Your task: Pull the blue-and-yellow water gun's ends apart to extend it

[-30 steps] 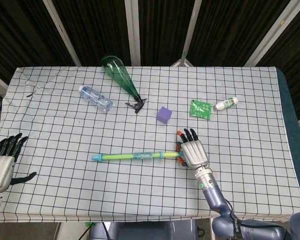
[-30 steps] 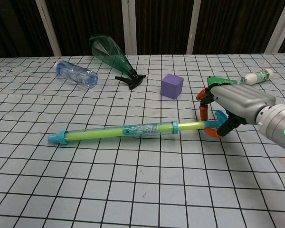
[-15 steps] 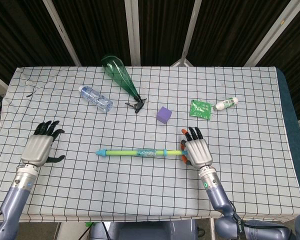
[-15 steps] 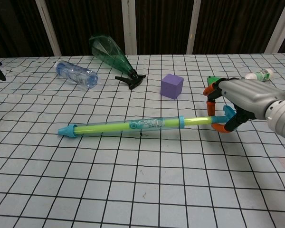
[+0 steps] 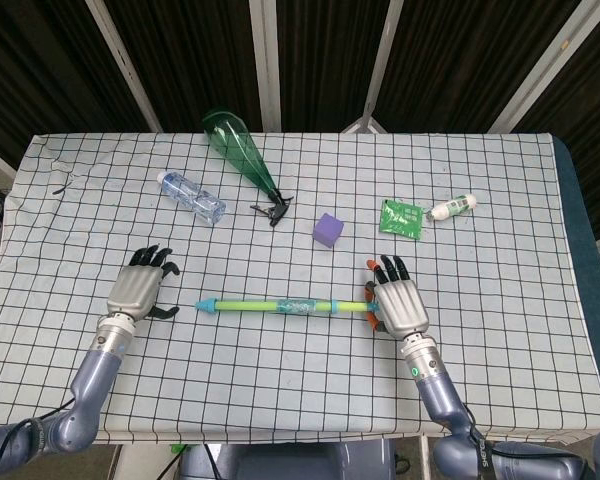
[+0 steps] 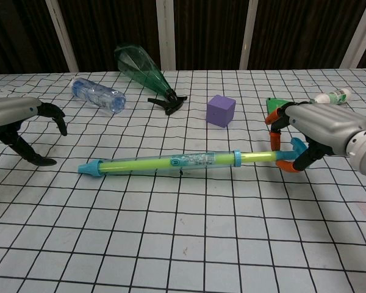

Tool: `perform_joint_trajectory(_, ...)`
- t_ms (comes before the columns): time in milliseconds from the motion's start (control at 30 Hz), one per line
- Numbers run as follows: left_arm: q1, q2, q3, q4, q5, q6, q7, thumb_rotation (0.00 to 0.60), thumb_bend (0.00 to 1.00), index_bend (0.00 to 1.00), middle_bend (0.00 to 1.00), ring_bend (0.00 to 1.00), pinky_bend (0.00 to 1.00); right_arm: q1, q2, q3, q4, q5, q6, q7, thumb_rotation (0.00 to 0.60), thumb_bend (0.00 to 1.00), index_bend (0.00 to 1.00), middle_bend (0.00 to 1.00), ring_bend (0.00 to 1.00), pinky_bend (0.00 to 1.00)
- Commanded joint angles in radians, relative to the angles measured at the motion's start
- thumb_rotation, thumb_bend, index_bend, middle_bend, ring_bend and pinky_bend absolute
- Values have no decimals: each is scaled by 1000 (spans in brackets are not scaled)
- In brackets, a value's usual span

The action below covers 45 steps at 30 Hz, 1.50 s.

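Checked tablecloth point(image 5: 500, 330) covers the table. Green spray bottle point(image 5: 238, 150) and clear water bottle point(image 5: 191, 196) lie on their sides at the back. Purple cube point(image 5: 327, 229), green packet point(image 5: 401, 217), small white bottle point(image 5: 452, 207) further right.

the water gun point(image 6: 171, 162) bears a small printed label, too blurred to read.

Green packet point(image 6: 277, 102) partly hidden behind right hand point(image 6: 317, 131) in the chest view.

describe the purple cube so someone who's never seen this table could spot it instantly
Start at the checkered tablecloth and find the long water gun lying across its middle. Just behind the gun's right half, between the green spray bottle and the green packet, sits the purple cube. It is the only purple, box-shaped thing there.
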Motion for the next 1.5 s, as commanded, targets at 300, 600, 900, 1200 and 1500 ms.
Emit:
perform_joint_trajectory(300, -43, -104, 18, 3, -10, 32, 1, 600, 331, 370, 98, 0, 0, 3, 1, -3, -13, 12, 8, -16, 600, 467, 641, 186, 0, 0)
perform_joint_trajectory(600, -72, -160, 31, 33, -25, 41, 18, 600, 352, 403, 108, 0, 0, 5, -1, -7, -17, 19, 11, -20, 600, 466, 641, 186, 0, 0)
perform_joint_trajectory(900, -93, -200, 31, 70, -38, 53, 18, 600, 428, 461, 120, 0, 0, 8, 6, -6, -28, 18, 15, -20, 600, 468, 659, 201, 0, 0)
perform_joint_trajectory(1200, -95, -211, 38, 87, -34, 62, -1, 600, 546, 566, 138, 0, 0, 5, 17, -8, -40, 16, 25, -16, 600, 468, 659, 201, 0, 0)
perform_joint_trajectory(1500, -82, -166, 46, 28, 8, 89, -25, 600, 548, 577, 138, 0, 0, -3, 39, -6, -61, 10, 41, -7, 600, 469, 659, 201, 0, 0)
